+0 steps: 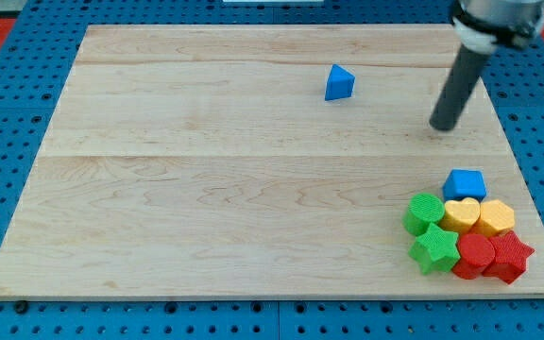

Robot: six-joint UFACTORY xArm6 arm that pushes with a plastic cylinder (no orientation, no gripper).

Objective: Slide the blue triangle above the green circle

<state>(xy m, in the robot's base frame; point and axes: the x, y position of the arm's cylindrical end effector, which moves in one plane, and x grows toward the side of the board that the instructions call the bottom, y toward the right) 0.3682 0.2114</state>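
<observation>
The blue triangle lies alone near the view's top, right of centre. The green circle sits at the lower right, at the left edge of a tight cluster of blocks. My tip rests on the board to the right of the blue triangle and a little below it, well apart from it. It stands above the cluster, clear of every block.
The cluster at the lower right holds a blue cube, a yellow heart, a yellow hexagon, a green star, a red block and a red star. The wooden board lies on a blue pegboard.
</observation>
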